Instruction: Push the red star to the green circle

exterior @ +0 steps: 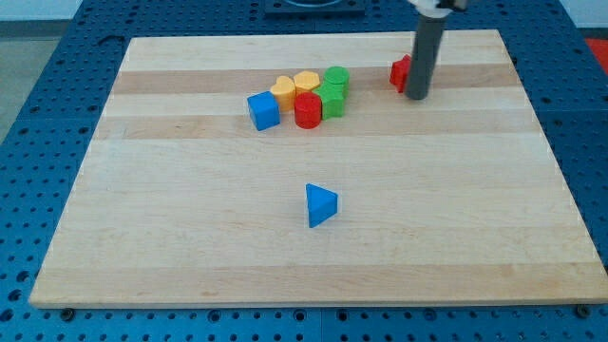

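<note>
Standing near the view's top right, my tip (417, 96) rests on the worktop (285, 256), with the dark rod rising straight up from it. I have no gripper on this rig, so there is no jaw opening to report — only the rod's end. The red star (400, 72) sits just at the view's left of the rod, partly hidden behind it; whether the two touch I cannot tell.

Further to the view's left, well apart from the star, is a tight cluster of blocks. The green circle (336, 77) is at its upper right, with a second green block (332, 98) pressed against it just below. Two yellow blocks (306, 82) (285, 92) lie side by side to the left, a red cylinder (307, 110) sits in front, and a blue cube (263, 111) marks the cluster's left end.

Alone near the middle of the worktop is a blue triangle (320, 204).

Counted — two red, two green, two yellow, two blue: eight blocks.
</note>
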